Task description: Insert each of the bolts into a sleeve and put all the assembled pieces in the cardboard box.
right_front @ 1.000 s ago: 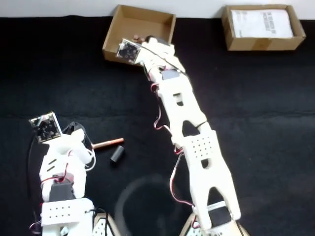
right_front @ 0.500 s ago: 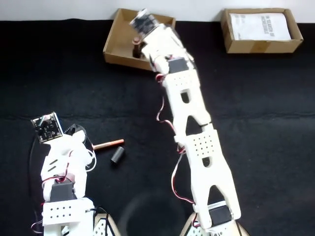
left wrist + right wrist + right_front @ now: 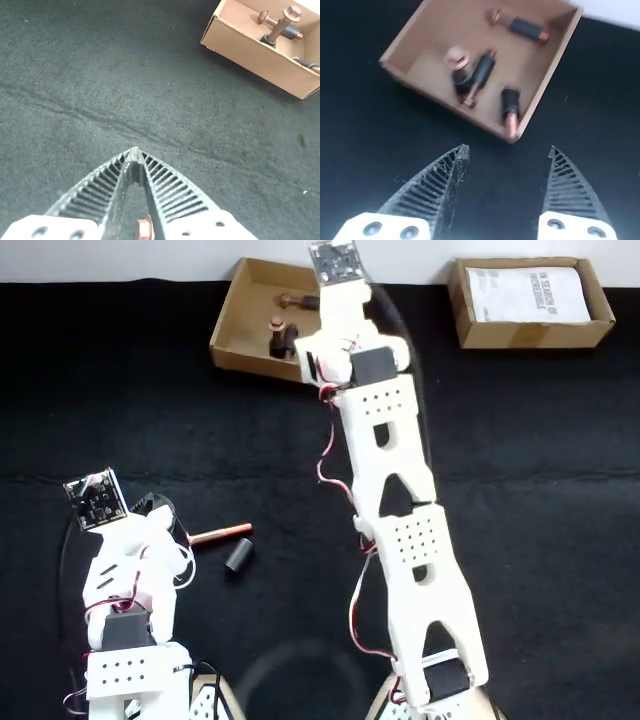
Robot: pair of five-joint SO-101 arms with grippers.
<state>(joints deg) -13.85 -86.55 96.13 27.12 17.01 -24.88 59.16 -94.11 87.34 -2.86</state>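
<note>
The cardboard box (image 3: 410, 60) holds several copper bolts in black sleeves, one of them (image 3: 517, 25) at its far wall and one (image 3: 459, 67) standing upright. My right gripper (image 3: 507, 150) hangs open and empty just outside the box's near corner. In the high view the right arm (image 3: 385, 430) stretches up to this box (image 3: 228, 325). A bare copper bolt (image 3: 220, 532) and a loose black sleeve (image 3: 237, 554) lie on the mat beside the left arm. My left gripper (image 3: 134, 152) is shut over the dark mat, far from the box (image 3: 250, 50).
A second cardboard box (image 3: 530, 330) with a printed sheet inside stands at the back right. Black mat (image 3: 520, 500) covers the table, with open room at the right and the middle. The white wall runs behind the boxes.
The right arm swung right and drew back from over the box, leaving an assembled piece standing inside it. The left arm kept still.
</note>
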